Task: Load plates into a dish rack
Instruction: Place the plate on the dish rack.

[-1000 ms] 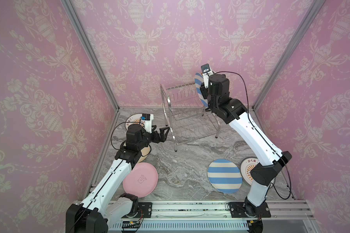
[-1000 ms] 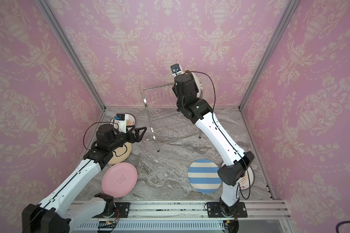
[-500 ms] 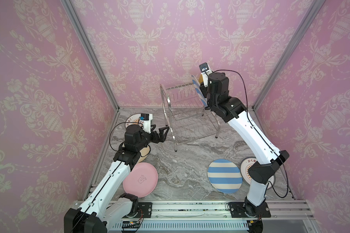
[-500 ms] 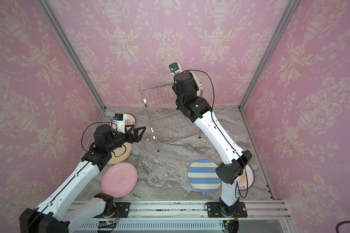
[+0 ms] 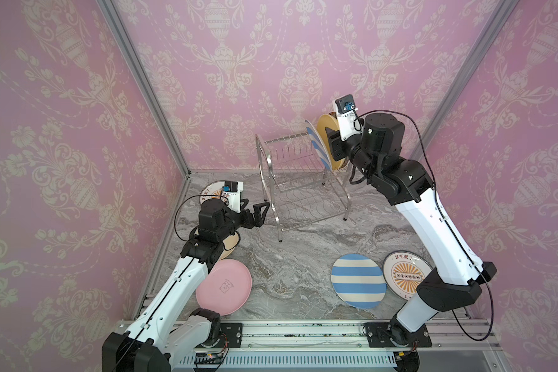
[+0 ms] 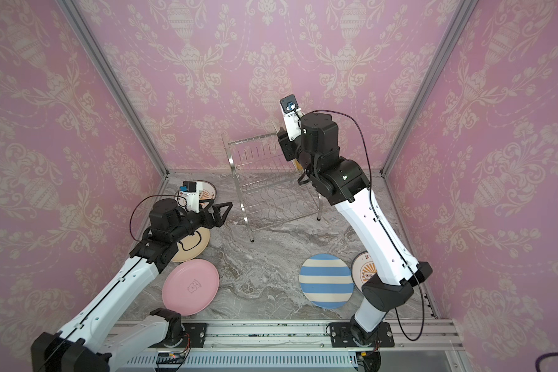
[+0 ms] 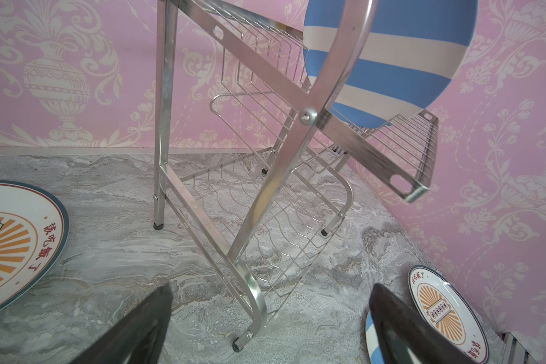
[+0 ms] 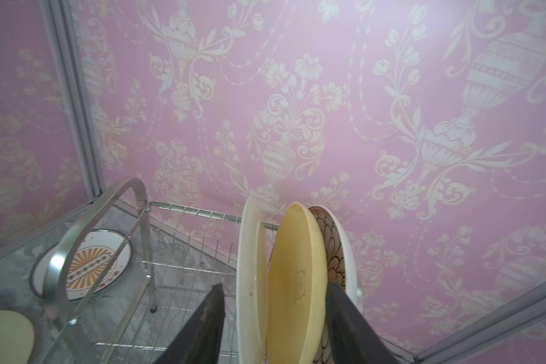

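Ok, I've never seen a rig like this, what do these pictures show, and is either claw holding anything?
Two robot arms face a marble table. Two pictures look down from overhead; two come from cameras on the arms' wrists. On the dish rack, upper shelf, three plates stand upright: a blue-striped plate, a yellow plate, a brown floral plate. Flat on the table: a pink plate, a second striped plate, a cream plate, a front sunburst plate and a back sunburst plate. Neither seems to hold anything: the left gripper is open beside the rack, the right gripper open around racked rims.
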Motion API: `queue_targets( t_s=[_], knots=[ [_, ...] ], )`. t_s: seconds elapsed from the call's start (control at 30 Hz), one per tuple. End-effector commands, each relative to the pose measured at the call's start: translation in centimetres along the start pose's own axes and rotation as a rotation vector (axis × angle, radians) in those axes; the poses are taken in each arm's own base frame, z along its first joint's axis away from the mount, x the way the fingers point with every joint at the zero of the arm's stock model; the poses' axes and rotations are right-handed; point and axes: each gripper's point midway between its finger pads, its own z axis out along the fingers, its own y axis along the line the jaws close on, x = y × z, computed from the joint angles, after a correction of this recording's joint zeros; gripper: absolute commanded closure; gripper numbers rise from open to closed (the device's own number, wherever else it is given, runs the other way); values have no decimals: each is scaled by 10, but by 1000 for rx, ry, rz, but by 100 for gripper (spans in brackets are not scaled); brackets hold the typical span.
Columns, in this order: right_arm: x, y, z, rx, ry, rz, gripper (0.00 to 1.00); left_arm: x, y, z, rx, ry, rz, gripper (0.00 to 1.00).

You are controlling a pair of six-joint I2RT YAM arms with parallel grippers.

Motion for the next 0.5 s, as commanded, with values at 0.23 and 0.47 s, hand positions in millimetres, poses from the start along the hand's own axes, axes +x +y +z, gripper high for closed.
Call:
queue_targets(
  t_s=[0.23,0.47],
  knots=[
    [58,88,39,-369,230,53,45,1,1,-5,-9,13,-11,1],
    [75,83,64,-288,266,49,43,1,1,-4,-11,17,-11,1]
  ],
)
